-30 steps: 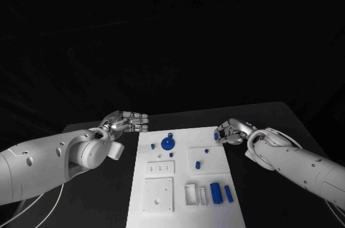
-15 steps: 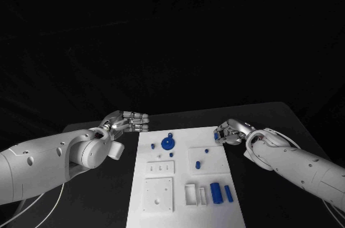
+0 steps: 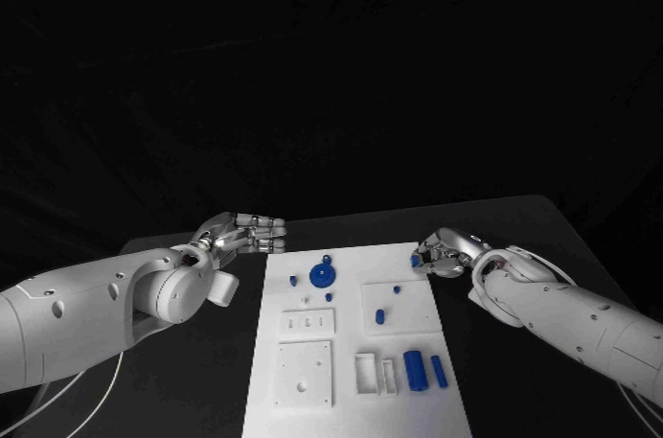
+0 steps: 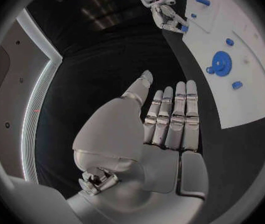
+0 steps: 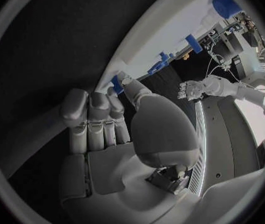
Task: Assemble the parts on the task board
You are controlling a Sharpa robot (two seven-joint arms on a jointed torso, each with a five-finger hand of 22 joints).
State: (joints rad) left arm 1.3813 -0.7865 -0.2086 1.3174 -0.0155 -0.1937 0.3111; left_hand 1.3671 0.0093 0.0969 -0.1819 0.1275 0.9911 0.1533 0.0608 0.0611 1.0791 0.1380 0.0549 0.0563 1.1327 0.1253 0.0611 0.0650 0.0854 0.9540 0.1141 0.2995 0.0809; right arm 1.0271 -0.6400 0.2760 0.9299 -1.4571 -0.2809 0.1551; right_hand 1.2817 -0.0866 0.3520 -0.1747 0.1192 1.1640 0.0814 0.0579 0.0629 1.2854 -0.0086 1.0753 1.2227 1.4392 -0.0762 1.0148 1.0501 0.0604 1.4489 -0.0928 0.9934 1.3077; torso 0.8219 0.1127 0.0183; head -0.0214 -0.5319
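Observation:
The white task board (image 3: 353,400) lies in the middle of the black table. On it are a blue gear (image 3: 322,274), a small blue peg (image 3: 293,280), four small blue pieces (image 3: 380,315) and two blue cylinders (image 3: 415,369). My right hand (image 3: 445,251) is at the board's far right edge, where its thumb and a fingertip pinch a small blue part (image 5: 116,83), also seen in the head view (image 3: 416,261). My left hand (image 3: 246,234) hovers off the board's far left corner. Its fingers (image 4: 173,117) are straight, side by side, and hold nothing.
White raised blocks (image 3: 306,371) and a white slotted holder (image 3: 369,374) sit on the near half of the board. Black table (image 3: 512,227) surrounds the board on all sides. The left forearm (image 3: 83,313) lies along the table's left side.

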